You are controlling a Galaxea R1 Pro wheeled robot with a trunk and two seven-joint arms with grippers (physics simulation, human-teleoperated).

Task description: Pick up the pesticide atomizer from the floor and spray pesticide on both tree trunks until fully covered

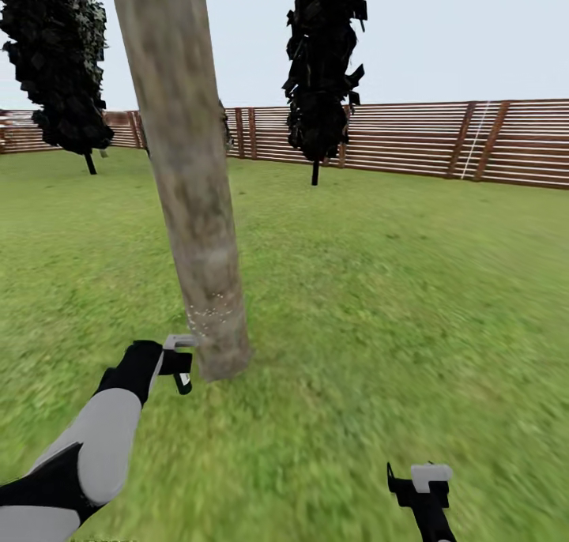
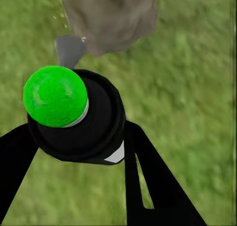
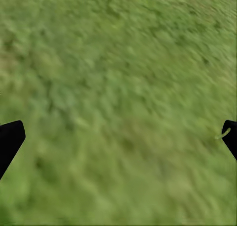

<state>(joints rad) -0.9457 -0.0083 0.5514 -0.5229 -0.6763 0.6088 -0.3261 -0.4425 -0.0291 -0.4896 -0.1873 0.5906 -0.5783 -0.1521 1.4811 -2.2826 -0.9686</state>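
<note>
My left arm reaches low and forward | left pincer (image 1: 175,362) grips pesticide atomizer (image 2: 74,114), nozzle just beside tree trunk (image 1: 190,186) base | right pincer (image 3: 118,137) spread wide over grass (image 1: 379,289)

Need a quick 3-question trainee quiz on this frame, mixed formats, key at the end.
1. Multiple choice: what is the left gripper shut on? A) atomizer B) branch C) nothing
2. True or false: the right gripper is shut on a stone.
3. Fill in: the pale specks of spray sit low on the ____, just above the grass.

Key
1. A. The atomizer sits between the left fingers, nozzle by the trunk.
2. False. In the right wrist view its fingers stand wide apart over bare grass.
3. trunk
</note>
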